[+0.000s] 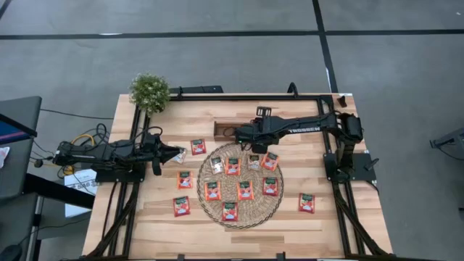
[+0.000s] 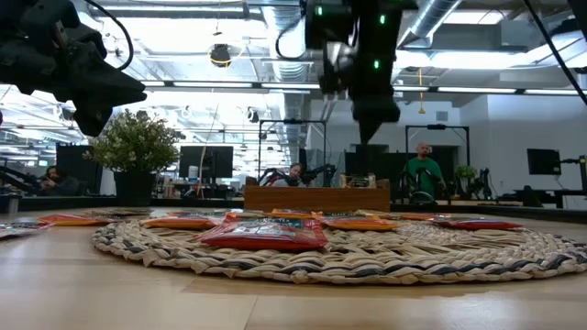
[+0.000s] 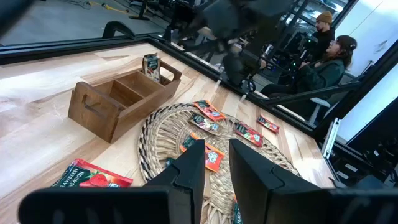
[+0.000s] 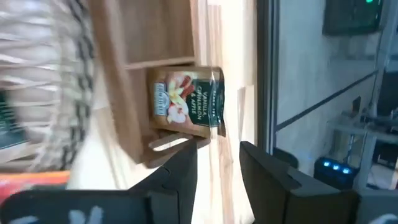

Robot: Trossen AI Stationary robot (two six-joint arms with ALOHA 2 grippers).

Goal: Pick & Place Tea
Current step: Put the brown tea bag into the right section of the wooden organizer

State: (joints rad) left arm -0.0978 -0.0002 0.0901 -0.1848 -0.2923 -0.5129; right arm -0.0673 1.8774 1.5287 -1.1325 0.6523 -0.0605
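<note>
Progress: one brown-green sachet (image 4: 186, 102) is lodged upright in the wooden tray (image 3: 118, 102) beneath the parted, empty right tool (image 4: 217, 158); remaining sachets (image 1: 245, 190) are left across mat (image 1: 254, 210) and table (image 1: 145, 225); left tool (image 3: 216, 163) is narrow, empty.

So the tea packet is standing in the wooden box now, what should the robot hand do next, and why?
Probably lift the right hand straight up and away from the wooden tray. Its fingers are apart and nothing sits between them, while the brown tea sachet already stands in an end compartment. Many red sachets lie waiting on the straw mat.
</note>
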